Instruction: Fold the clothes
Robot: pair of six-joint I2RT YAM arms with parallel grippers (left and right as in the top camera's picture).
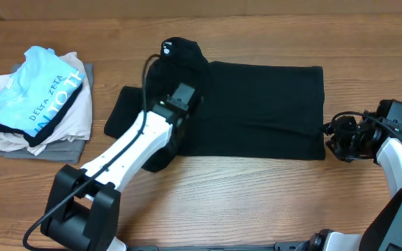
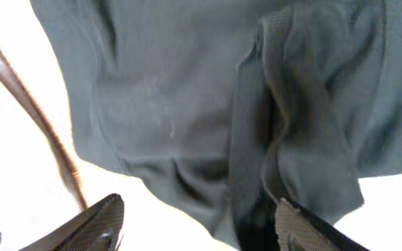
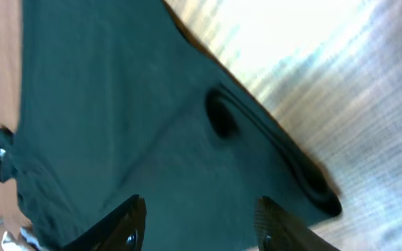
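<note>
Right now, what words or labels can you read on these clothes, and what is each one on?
"DELTA ZETA": white letters on the light-blue shirt at the far left.
Larger white letters beside that, on the same shirt: creased and partly hidden, not readable in full.
On the black shirt, small white print at the neck: too small to read.
Both wrist views: no text.

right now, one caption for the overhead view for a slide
Black shirt lying on the table, left tool open over it, right tool open at its edge.
</note>
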